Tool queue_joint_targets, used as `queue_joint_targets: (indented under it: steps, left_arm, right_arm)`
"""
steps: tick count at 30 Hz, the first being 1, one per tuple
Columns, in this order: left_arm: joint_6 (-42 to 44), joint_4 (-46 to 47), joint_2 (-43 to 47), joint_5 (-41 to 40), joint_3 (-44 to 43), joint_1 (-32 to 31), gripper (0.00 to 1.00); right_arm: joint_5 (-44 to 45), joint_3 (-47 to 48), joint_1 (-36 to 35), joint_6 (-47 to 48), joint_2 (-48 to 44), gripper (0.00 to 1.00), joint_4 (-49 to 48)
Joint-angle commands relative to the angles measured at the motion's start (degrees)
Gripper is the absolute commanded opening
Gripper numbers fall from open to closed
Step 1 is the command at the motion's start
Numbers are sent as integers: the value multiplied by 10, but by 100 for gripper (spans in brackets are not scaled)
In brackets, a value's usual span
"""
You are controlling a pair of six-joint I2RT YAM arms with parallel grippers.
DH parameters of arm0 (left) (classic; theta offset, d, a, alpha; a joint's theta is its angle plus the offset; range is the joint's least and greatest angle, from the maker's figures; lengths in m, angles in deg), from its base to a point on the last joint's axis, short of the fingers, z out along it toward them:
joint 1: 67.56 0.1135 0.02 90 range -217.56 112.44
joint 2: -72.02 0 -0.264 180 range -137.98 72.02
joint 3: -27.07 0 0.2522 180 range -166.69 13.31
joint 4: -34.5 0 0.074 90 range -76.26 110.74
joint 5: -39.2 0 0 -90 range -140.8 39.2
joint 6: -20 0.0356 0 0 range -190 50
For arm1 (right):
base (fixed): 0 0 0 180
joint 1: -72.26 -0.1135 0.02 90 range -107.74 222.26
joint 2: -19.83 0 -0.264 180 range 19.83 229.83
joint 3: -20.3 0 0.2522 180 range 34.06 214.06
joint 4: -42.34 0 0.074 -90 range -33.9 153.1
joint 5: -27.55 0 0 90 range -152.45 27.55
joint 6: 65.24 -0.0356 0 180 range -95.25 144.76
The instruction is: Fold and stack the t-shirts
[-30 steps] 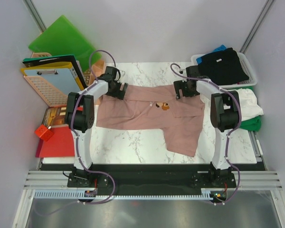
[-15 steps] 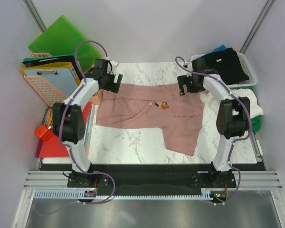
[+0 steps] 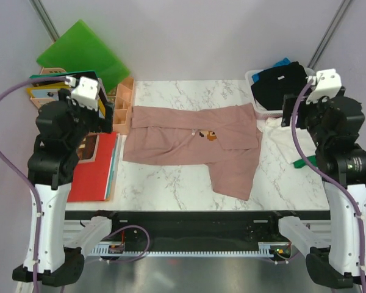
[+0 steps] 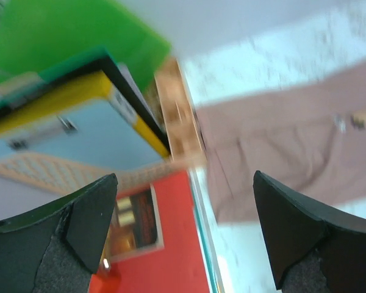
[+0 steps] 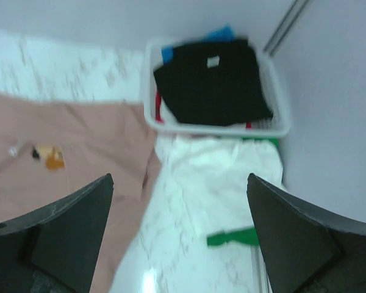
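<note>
1. Pink t-shirt (image 3: 195,143): partly folded on marble table (image 3: 165,180)
2. Black t-shirt (image 3: 283,84): in white basket (image 3: 251,77), far right
3. Left gripper (image 4: 184,177): jaws apart, empty
4. Right gripper (image 5: 180,177): jaws apart, empty

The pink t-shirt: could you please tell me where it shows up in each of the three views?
Top external: pink t-shirt partly folded across the middle of the table.
Left wrist: pink t-shirt in the right half, blurred.
Right wrist: pink t-shirt along the left side.
Shared landmark: its chest print, at the right edge in the left wrist view and lower left in the right wrist view.
</note>
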Motion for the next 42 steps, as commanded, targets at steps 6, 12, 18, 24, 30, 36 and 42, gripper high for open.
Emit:
queue_joint_targets:
  steps: [6, 12, 18, 24, 30, 36, 42]
  left_arm:
    - [23, -114, 153, 124, 208, 48, 100]
    - [-3, -86, 126, 101, 205, 49, 100]
    - [-40, -45, 127, 130, 220, 73, 100]
    - [-27, 8, 142, 173, 322, 76, 100]
    - [-16, 31, 48, 190, 304, 93, 100]
    - [-23, 76, -7, 149, 279, 95, 100]
    - [-11, 145, -48, 107, 308, 93, 100]
  right_arm:
    - [-42, -99, 32, 15, -29, 98, 157]
    - [-82, -85, 65, 19, -29, 98, 153]
    - [-169, -181, 65, 15, 30, 98, 158]
    - [-223, -212, 64, 89, 104, 93, 173]
    - [-230, -170, 46, 241, 197, 91, 298]
    - [-127, -281, -107, 224, 196, 83, 233]
    - [-1, -348, -285, 179, 150, 84, 103]
